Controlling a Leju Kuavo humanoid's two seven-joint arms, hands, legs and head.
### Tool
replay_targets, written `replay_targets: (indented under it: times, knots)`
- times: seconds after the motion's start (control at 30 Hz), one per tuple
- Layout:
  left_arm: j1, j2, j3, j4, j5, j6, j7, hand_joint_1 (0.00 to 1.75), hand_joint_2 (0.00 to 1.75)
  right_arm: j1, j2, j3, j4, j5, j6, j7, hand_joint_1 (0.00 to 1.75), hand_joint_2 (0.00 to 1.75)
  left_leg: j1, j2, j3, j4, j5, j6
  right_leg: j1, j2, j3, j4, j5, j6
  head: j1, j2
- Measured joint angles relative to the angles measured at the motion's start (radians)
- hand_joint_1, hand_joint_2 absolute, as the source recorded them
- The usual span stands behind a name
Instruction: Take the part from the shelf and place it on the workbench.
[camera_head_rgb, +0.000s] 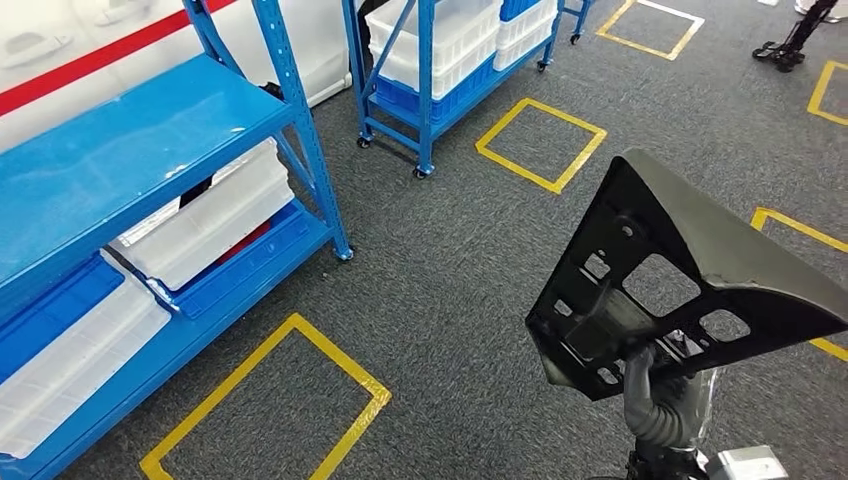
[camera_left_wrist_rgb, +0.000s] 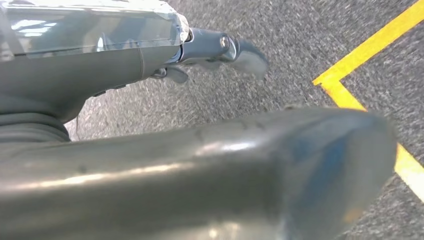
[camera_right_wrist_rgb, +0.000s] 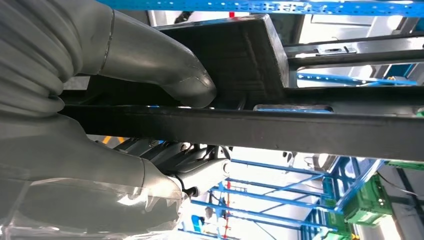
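The part (camera_head_rgb: 700, 265) is a black moulded plastic panel with several cut-outs, held up off the floor at the right of the head view. My right hand (camera_head_rgb: 657, 398) grips it from below at its lower edge. In the right wrist view the thumb (camera_right_wrist_rgb: 150, 57) presses on the part's black ribbed body (camera_right_wrist_rgb: 240, 60), and the darker fingers are under its long bar. My left hand (camera_left_wrist_rgb: 150, 155) hangs over the grey carpet with nothing in it, its fingers (camera_left_wrist_rgb: 227, 49) stretched out. The blue shelf (camera_head_rgb: 130, 150) stands at the left.
White and blue bins (camera_head_rgb: 205, 225) lie on the blue shelf's lower levels. A wheeled blue rack (camera_head_rgb: 430, 70) with white crates stands behind. Yellow tape squares (camera_head_rgb: 270, 400) mark the grey carpet (camera_head_rgb: 450, 260). A dark stand base (camera_head_rgb: 780, 52) sits at the far right.
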Motion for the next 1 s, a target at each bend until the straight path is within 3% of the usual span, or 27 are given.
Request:
replay_targets:
  times: [0.03,0.07,0.13,0.2,0.23,0.27,0.3,0.37,0.4,0.47,0.53,0.57,0.6,0.67,0.73,0.77,0.83,0.9,0.97,1.0]
  knots:
    - [-0.001,-0.004,0.001,0.0,0.001,0.009,0.004,0.0,0.0,-0.007,0.0,0.008,0.012,-0.003,-0.002,0.0,1.75,1.75,0.004,-0.008,-0.003,0.005,-0.005,-0.007,0.0,0.009,-0.006,-0.002,0.007,-0.01,0.0,0.0]
    - [-0.002,-0.008,0.003,0.0,0.001,0.018,0.007,0.0,0.0,-0.016,-0.001,0.017,0.023,-0.006,-0.004,-0.001,1.75,1.75,0.007,-0.031,-0.01,0.023,-0.024,-0.014,0.0,0.019,-0.014,-0.004,0.017,-0.02,0.0,0.0]
    - [-0.001,-0.012,0.008,0.0,0.003,0.038,0.014,0.0,0.0,-0.037,-0.002,0.039,0.047,-0.014,-0.008,-0.001,1.75,1.75,0.011,-0.099,-0.041,0.111,-0.105,-0.022,0.0,0.042,-0.036,-0.005,0.037,-0.036,0.0,0.0]
    - [0.0,-0.016,0.014,0.0,0.005,0.057,0.017,0.0,0.0,-0.058,-0.002,0.063,0.072,-0.023,-0.014,-0.002,1.75,1.75,0.011,-0.129,-0.077,0.235,-0.179,-0.021,0.005,0.07,-0.062,-0.004,0.055,-0.042,0.0,0.0]
    - [-0.001,-0.017,0.016,0.0,0.007,0.066,0.017,0.0,0.0,-0.065,-0.002,0.074,0.085,-0.028,-0.017,-0.003,1.75,1.75,0.011,-0.132,-0.082,0.271,-0.187,-0.017,0.008,0.085,-0.074,-0.004,0.064,-0.043,0.0,0.0]
    - [-0.001,-0.018,0.018,0.0,0.008,0.074,0.018,0.0,0.0,-0.071,-0.003,0.083,0.096,-0.031,-0.02,-0.003,1.75,1.75,0.01,-0.133,-0.071,0.272,-0.174,-0.012,0.011,0.1,-0.085,-0.003,0.073,-0.043,0.0,0.0]
    - [-0.001,-0.019,0.019,0.0,0.01,0.081,0.019,0.0,0.0,-0.076,-0.003,0.091,0.107,-0.034,-0.022,-0.003,1.75,1.75,0.009,-0.138,-0.042,0.234,-0.146,-0.005,0.012,0.114,-0.094,-0.003,0.081,-0.041,0.0,0.0]
    - [-0.002,-0.02,0.02,0.0,0.013,0.093,0.022,0.0,0.0,-0.088,-0.004,0.106,0.126,-0.039,-0.026,-0.004,1.75,1.75,0.005,-0.173,0.047,0.09,-0.096,0.012,0.014,0.141,-0.108,-0.002,0.097,-0.036,0.0,0.0]
    - [-0.002,-0.021,0.021,0.0,0.013,0.099,0.025,0.0,0.0,-0.095,-0.004,0.114,0.135,-0.043,-0.028,-0.004,1.75,1.75,0.004,-0.194,0.083,0.027,-0.085,0.016,0.013,0.151,-0.113,-0.002,0.105,-0.032,0.0,0.0]
    - [-0.003,-0.023,0.021,0.0,0.011,0.113,0.032,0.0,0.0,-0.109,-0.005,0.132,0.152,-0.052,-0.032,-0.004,1.75,1.75,0.0,-0.212,0.111,-0.031,-0.086,0.019,0.009,0.171,-0.12,-0.004,0.12,-0.02,0.0,0.0]
    - [-0.005,-0.028,0.022,0.0,0.007,0.127,0.043,0.0,0.0,-0.119,-0.008,0.149,0.168,-0.061,-0.036,-0.004,1.75,1.75,-0.001,-0.19,0.109,-0.044,-0.072,0.024,0.008,0.184,-0.125,-0.008,0.131,-0.006,0.0,0.0]
    - [-0.005,-0.03,0.022,0.0,0.004,0.133,0.049,0.0,0.0,-0.125,-0.01,0.157,0.175,-0.064,-0.037,-0.005,1.75,1.75,0.001,-0.177,0.109,-0.051,-0.062,0.029,0.01,0.169,-0.133,0.003,0.122,-0.002,0.0,0.0]
    - [-0.005,-0.032,0.022,0.0,0.002,0.139,0.054,0.0,0.0,-0.133,-0.013,0.166,0.183,-0.067,-0.038,-0.005,1.75,1.75,0.002,-0.162,0.106,-0.059,-0.052,0.034,0.012,0.144,-0.148,0.033,0.098,0.002,0.001,0.0]
    - [-0.002,-0.033,0.022,0.0,-0.002,0.148,0.062,0.0,0.0,-0.149,-0.016,0.183,0.2,-0.071,-0.039,-0.005,1.75,1.75,0.001,-0.131,0.094,-0.063,-0.04,0.04,0.009,0.088,-0.197,0.151,0.021,0.009,0.001,0.0]
    - [0.001,-0.034,0.022,0.0,-0.005,0.153,0.067,0.0,0.0,-0.157,-0.019,0.198,0.218,-0.076,-0.039,-0.004,1.75,1.75,0.0,-0.099,0.08,-0.057,-0.036,0.04,0.002,0.07,-0.231,0.259,-0.029,0.018,0.001,0.0]
    - [0.002,-0.034,0.022,0.0,-0.005,0.155,0.068,0.0,0.0,-0.157,-0.02,0.203,0.226,-0.079,-0.04,-0.004,1.75,1.75,0.0,-0.085,0.074,-0.052,-0.035,0.039,-0.002,0.065,-0.223,0.267,-0.028,0.023,0.001,0.0]
    - [0.002,-0.035,0.022,0.0,-0.005,0.156,0.07,0.0,0.0,-0.161,-0.023,0.213,0.239,-0.082,-0.04,-0.004,1.75,1.75,0.001,-0.059,0.063,-0.04,-0.038,0.035,-0.008,0.041,-0.15,0.172,0.013,0.029,0.001,0.0]
    - [0.002,-0.036,0.022,0.0,-0.004,0.156,0.069,0.0,0.0,-0.172,-0.024,0.222,0.249,-0.083,-0.041,-0.004,1.75,1.75,-0.003,-0.037,0.058,-0.026,-0.045,0.024,-0.004,-0.01,-0.071,0.047,0.039,0.022,0.001,0.0]
    - [0.003,-0.037,0.022,0.0,-0.002,0.155,0.065,0.0,0.0,-0.183,-0.025,0.231,0.257,-0.084,-0.042,-0.004,1.75,1.75,-0.007,-0.017,0.057,-0.018,-0.05,0.014,0.006,-0.029,-0.052,0.005,0.037,0.008,0.001,0.0]
    - [0.003,-0.037,0.022,0.0,0.001,0.154,0.062,0.0,0.0,-0.185,-0.025,0.235,0.26,-0.084,-0.043,-0.004,1.75,1.75,-0.007,-0.006,0.058,-0.017,-0.051,0.009,0.008,-0.016,-0.055,0.004,0.041,0.0,0.001,0.0]
